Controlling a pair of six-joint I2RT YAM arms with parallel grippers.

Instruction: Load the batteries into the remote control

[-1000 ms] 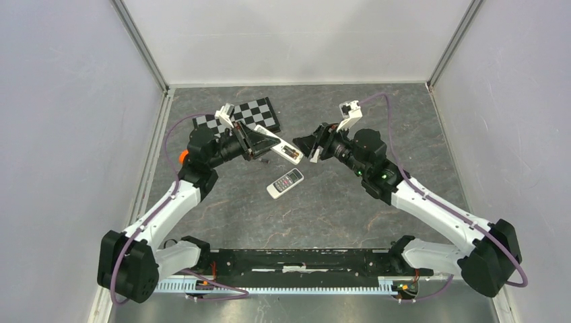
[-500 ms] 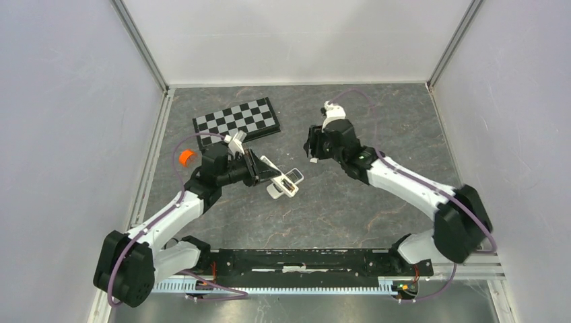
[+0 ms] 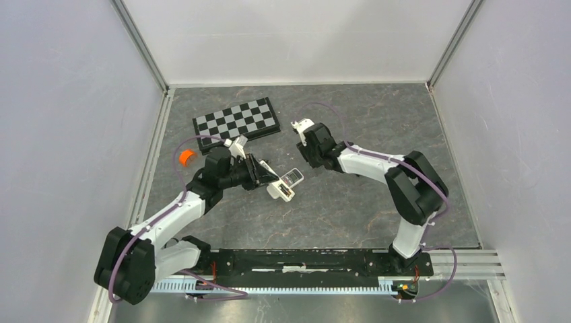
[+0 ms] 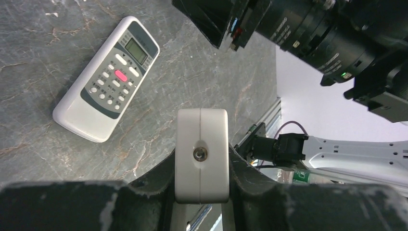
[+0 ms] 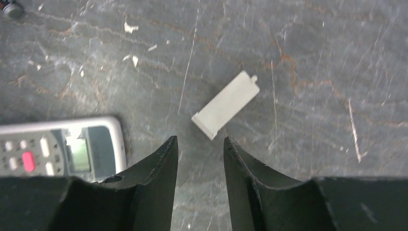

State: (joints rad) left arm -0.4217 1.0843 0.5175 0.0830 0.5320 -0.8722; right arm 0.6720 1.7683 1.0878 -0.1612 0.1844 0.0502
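- Two arms reach out from the near edge of the dark grey stone-pattern table [image 3: 350, 208], the left one towards the middle and the right one bent back in from the right.
- The left gripper [image 3: 264, 176] is clamped on the long slim plain white bar-shaped remote control [image 4: 201, 144]. In the left wrist view its fingers press both sides of the bar, and the bar's end face with a small screw faces the camera.
- The held remote control is near the table's centre, with its free end just beside the shorter grey-white remote with dark screen and buttons [image 4: 108, 86].
- That buttoned remote lies flat on the table, face up, with a red button showing.
- The right gripper [image 5: 199, 142] points down at the table just past the buttoned remote. Its fingers [image 5: 163, 163] are apart with bare table between them and nothing held.
- A small white rectangular plastic piece [image 5: 225, 105] lies flat just beyond the right fingertips, not touching them.
- A small dark rounded object [image 5: 12, 9] is cut off at the corner of the right wrist view. Can't tell if it's a battery.
- Further back, a black-and-white checkerboard [image 3: 237, 120] lies flat, with a small orange round item [image 3: 186, 157] at the left edge.
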